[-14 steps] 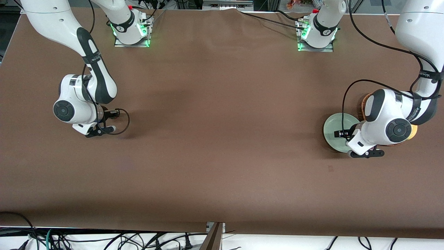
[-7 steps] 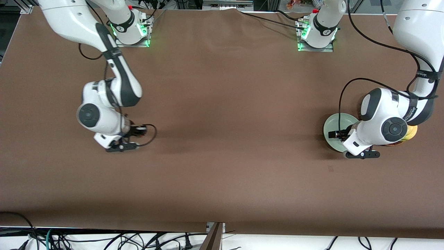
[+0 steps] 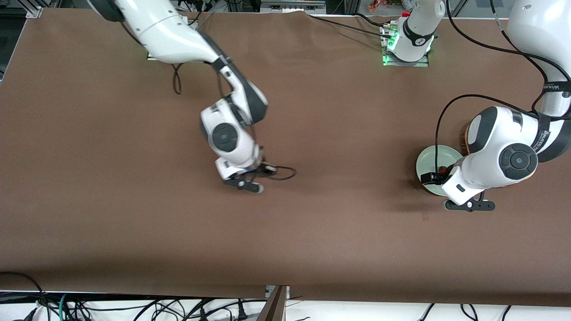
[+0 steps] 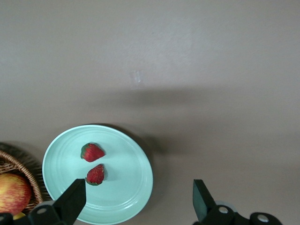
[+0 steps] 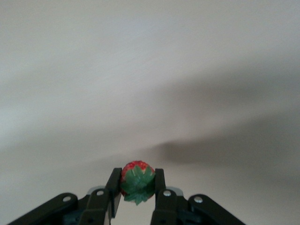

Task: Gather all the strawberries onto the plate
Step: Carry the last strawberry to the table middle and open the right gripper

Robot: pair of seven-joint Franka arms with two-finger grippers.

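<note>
The pale mint-green plate (image 3: 426,158) lies toward the left arm's end of the table. In the left wrist view the plate (image 4: 129,185) holds two strawberries (image 4: 92,152) (image 4: 96,174). One of them (image 3: 442,169) shows in the front view beside the left arm's hand. My left gripper (image 3: 468,205) (image 4: 136,206) is open and empty, over the plate's edge that is nearer to the front camera. My right gripper (image 3: 247,185) (image 5: 137,185) is over the middle of the table, shut on the third strawberry (image 5: 137,182), green cap toward the camera.
A brown wicker basket (image 3: 464,133) (image 4: 18,161) stands beside the plate, mostly under the left arm. It holds a red-yellow apple (image 4: 13,192). The brown table (image 3: 339,232) runs between the two grippers.
My right arm has swung from its own end of the table toward the middle. My left gripper has shifted slightly toward the front camera, uncovering a strawberry on the plate.
</note>
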